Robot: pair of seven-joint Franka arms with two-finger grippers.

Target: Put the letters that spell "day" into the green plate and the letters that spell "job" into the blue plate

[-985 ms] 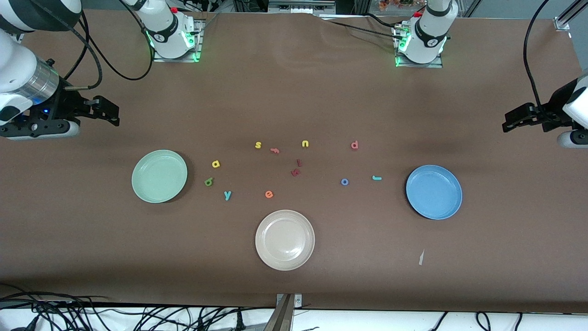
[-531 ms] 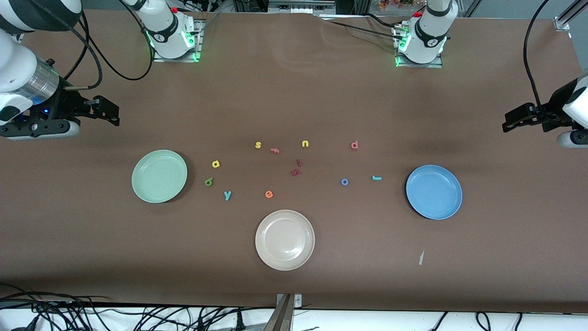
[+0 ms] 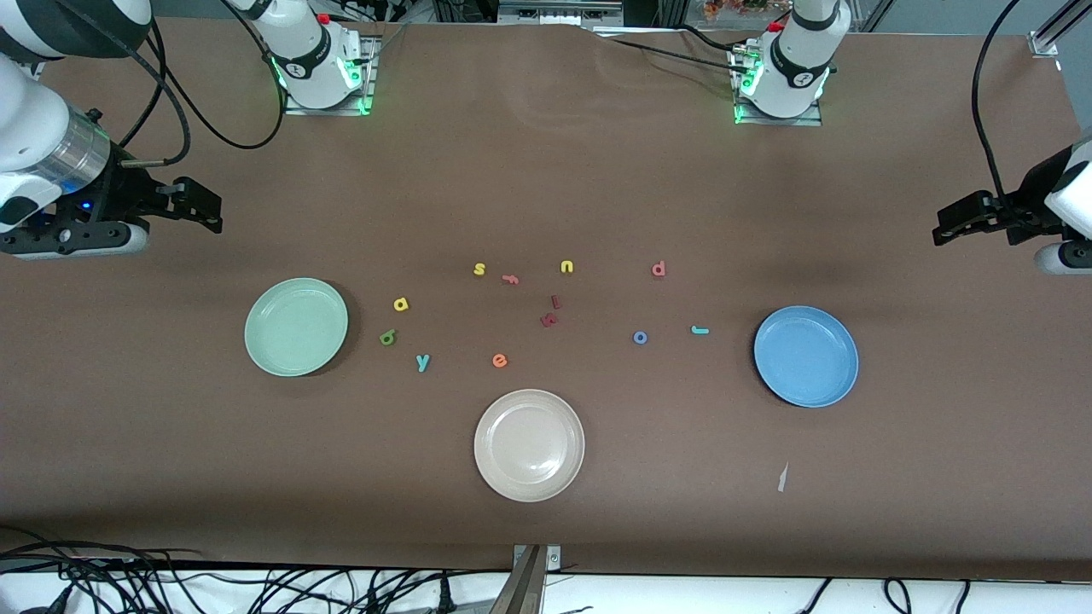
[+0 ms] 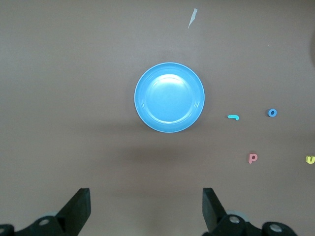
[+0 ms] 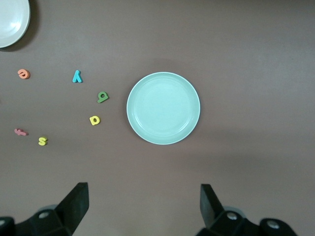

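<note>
The green plate (image 3: 296,327) (image 5: 163,108) lies empty toward the right arm's end of the table. Beside it lie the yellow "a" (image 3: 401,304) (image 5: 95,120), the dark green "d" (image 3: 388,338) (image 5: 102,96) and the teal "y" (image 3: 422,362) (image 5: 77,76). The blue plate (image 3: 805,356) (image 4: 169,97) lies empty toward the left arm's end. Close by it are the teal "j" (image 3: 699,330) (image 4: 233,117), the blue "o" (image 3: 640,338) (image 4: 272,112) and the salmon "d" (image 3: 658,269) (image 4: 253,158). My right gripper (image 3: 209,213) (image 5: 143,192) hangs open over bare table at its end. My left gripper (image 3: 943,226) (image 4: 146,196) hangs open at the other end.
A cream-white plate (image 3: 529,445) lies nearest the front camera, mid-table. Between the two letter groups lie a yellow "s" (image 3: 479,269), a yellow "u" (image 3: 566,267), a pink "f" (image 3: 510,279), two dark red letters (image 3: 550,320) and an orange "e" (image 3: 500,361). A paper scrap (image 3: 782,477) lies near the blue plate.
</note>
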